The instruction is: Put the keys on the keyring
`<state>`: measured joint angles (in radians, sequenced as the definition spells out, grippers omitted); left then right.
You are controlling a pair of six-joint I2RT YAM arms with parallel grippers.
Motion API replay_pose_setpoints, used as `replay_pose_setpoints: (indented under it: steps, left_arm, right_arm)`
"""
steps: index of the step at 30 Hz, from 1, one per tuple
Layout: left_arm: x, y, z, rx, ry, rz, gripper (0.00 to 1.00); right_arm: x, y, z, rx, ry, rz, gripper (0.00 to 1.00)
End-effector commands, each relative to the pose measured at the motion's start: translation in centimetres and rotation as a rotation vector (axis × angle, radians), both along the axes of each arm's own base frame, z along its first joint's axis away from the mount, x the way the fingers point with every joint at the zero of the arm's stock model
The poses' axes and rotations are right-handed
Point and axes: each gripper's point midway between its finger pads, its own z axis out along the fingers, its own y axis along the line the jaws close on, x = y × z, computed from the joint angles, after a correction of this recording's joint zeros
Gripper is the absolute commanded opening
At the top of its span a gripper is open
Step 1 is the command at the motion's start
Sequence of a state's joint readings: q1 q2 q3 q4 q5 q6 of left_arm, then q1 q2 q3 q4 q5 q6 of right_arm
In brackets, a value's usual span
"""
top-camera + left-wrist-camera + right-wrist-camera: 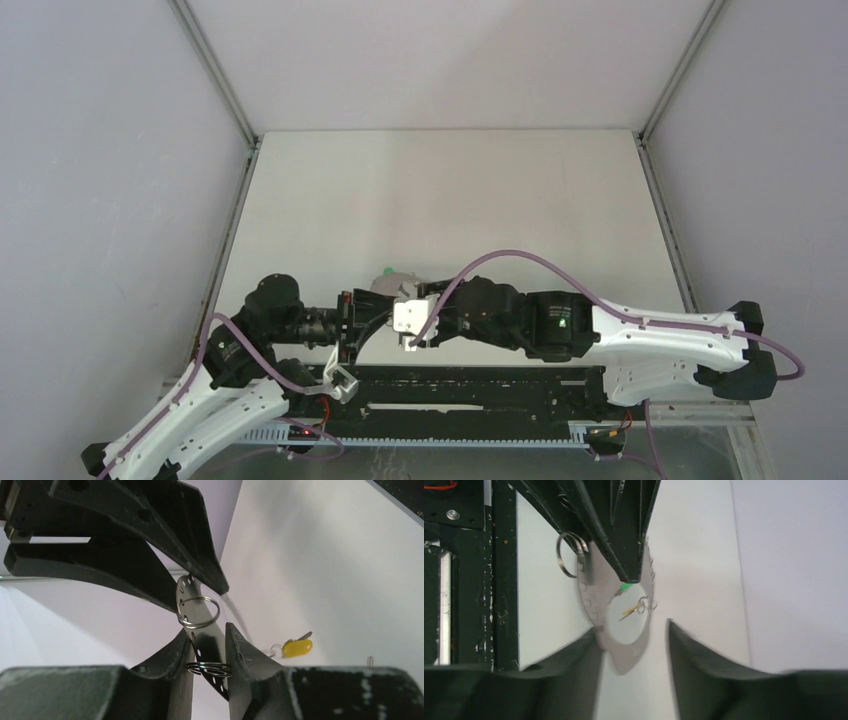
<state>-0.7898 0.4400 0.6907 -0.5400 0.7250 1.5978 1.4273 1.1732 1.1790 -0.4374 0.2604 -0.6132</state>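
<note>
As left tool point(209, 631) pinches keyring point(187, 588), right tool point(633, 629) straddling

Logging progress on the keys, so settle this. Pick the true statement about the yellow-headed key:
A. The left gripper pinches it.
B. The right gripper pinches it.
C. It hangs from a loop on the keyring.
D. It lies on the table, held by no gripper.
C: in the left wrist view the yellow-headed key hangs from a loop on the keyring that the left gripper clamps, with no finger on the key.

A lab test cell: bare white tabletop point(450, 190), plain grey panel walls point(100, 150), aluminium corner struts point(215, 72).
</note>
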Motion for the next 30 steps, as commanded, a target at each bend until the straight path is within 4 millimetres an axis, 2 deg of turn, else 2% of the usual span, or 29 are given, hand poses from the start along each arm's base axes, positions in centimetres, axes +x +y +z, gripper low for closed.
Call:
replay_pose_setpoints:
  steps: [1,2,3,6,8,9,12,13,16,17,20,22,24,26,28,30]
  left_arm:
    - [-0.2,0.0,3.0,-0.064,-0.015,0.004,0.00]
    - [-0.1,0.1,3.2,-0.068,-0.014,0.010,0.00]
    - [0.0,0.1,3.3,-0.072,-0.016,0.014,0.00]
    - [0.2,0.0,3.6,-0.087,-0.019,0.022,0.00]
    - [0.4,-0.1,3.8,-0.094,-0.029,0.026,0.00]
    - [0.5,-0.1,4.0,-0.097,-0.034,0.030,0.00]
    - [1.2,-0.1,4.2,-0.106,-0.038,0.059,0.01]
    - [1.4,-0.1,4.3,-0.115,-0.028,0.075,0.14]
    - [2.2,0.2,5.1,-0.161,0.020,0.135,0.63]
    - [2.3,0.4,5.6,-0.193,0.038,0.153,0.74]
    - [2.5,1.1,6.7,-0.280,0.072,0.193,0.94]
    - [2.5,1.7,7.5,-0.345,0.089,0.216,0.96]
    - [2.5,2.3,9.2,-0.448,0.133,0.237,0.97]
    - [2.4,2.9,10.2,-0.511,0.238,0.254,0.94]
    - [2.1,2.9,10.4,-0.546,0.419,0.262,0.85]
    - [1.4,2.5,9.5,-0.524,0.604,0.251,0.76]
  right_arm:
    - [1.2,0.7,2.1,0.036,-0.138,-0.065,0.39]
    - [1.3,0.6,1.9,0.024,-0.150,-0.075,0.28]
    - [1.4,0.6,1.8,0.018,-0.158,-0.088,0.22]
    - [1.6,0.7,1.3,0.001,-0.167,-0.110,0.17]
    - [1.4,0.9,1.1,0.004,-0.190,-0.114,0.03]
    - [1.2,1.0,1.1,0.008,-0.206,-0.104,0.00]
    - [0.9,1.0,1.6,0.051,-0.206,-0.104,0.00]
    - [1.3,0.9,2.0,0.073,-0.210,-0.136,0.00]
    - [2.6,0.1,3.2,0.144,-0.239,-0.249,0.00]
    - [2.9,-0.2,3.5,0.170,-0.240,-0.281,0.00]
    - [3.5,-0.8,4.0,0.219,-0.247,-0.358,0.00]
    - [3.8,-0.8,4.1,0.231,-0.250,-0.391,0.00]
    - [3.9,-0.7,3.9,0.232,-0.245,-0.404,0.00]
    - [3.9,-0.7,4.0,0.251,-0.230,-0.411,0.00]
    - [3.9,-0.5,4.2,0.272,-0.216,-0.413,0.00]
    - [3.9,-0.4,4.3,0.291,-0.195,-0.414,0.00]
